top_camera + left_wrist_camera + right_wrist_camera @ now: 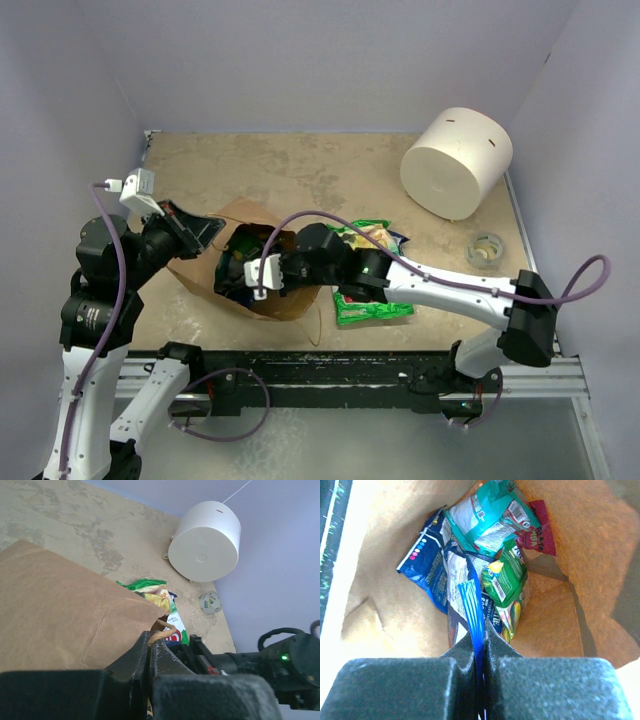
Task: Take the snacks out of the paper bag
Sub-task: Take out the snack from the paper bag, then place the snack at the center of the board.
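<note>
- Firstly, the left gripper (pixel 150 652) is clenched on the rim of the paper bag (pixel 65 610), which stands upright. The thin paper is soft and probably tears easily.
- Inside the bag, the right gripper (pixel 481 640) pinches the crimped edge of the blue-and-white packet (pixel 457 575). It seems light, slippery and crushable, so this flat seam is likely the best hold.
- Further right, a green packet (pixel 375 308) lies on the table (pixel 300 170), outside the bag.
</note>
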You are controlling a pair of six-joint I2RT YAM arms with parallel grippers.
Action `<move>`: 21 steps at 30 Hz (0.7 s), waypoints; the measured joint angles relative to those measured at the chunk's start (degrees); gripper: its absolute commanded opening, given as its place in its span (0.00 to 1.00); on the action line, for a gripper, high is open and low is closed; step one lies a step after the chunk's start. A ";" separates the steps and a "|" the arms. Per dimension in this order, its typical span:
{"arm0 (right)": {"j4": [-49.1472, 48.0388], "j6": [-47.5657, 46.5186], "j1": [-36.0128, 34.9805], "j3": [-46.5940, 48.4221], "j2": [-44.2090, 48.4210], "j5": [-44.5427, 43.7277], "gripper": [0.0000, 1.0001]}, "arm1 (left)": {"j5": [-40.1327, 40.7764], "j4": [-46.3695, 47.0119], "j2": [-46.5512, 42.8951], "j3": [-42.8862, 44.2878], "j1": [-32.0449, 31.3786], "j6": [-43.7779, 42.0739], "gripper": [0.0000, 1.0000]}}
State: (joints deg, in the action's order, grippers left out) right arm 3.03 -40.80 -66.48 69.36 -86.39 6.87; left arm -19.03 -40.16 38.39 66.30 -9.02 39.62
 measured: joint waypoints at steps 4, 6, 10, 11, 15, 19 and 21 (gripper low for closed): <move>3.87 4.11 0.00 0.04 5.92 1.40 0.00 | 0.00 -0.11 0.22 0.00 0.00 0.07 0.00; 5.81 5.95 0.00 0.46 9.51 1.97 0.00 | 0.00 -0.09 0.22 0.00 0.00 0.02 0.00; 11.85 8.55 0.00 4.44 16.13 3.08 0.00 | 0.02 -0.31 0.31 0.00 0.00 -0.31 0.00; 13.05 8.94 0.00 5.38 17.38 3.10 0.00 | 0.02 -0.33 0.33 0.00 0.00 -0.31 0.00; 18.29 10.14 0.00 10.05 22.73 1.29 0.00 | 0.07 -0.28 0.28 0.00 0.00 -0.24 0.00; 18.80 11.43 -0.02 12.59 27.10 -5.01 0.00 | 0.07 -0.22 0.28 0.00 0.00 -0.24 0.00; 18.32 12.02 -0.13 12.59 28.92 -11.15 0.00 | 0.07 -0.22 0.31 0.00 0.00 -0.24 0.00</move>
State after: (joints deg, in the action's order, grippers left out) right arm 21.34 -28.77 -66.61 81.95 -57.47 -4.27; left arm -18.96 -40.38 38.70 66.30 -9.02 39.38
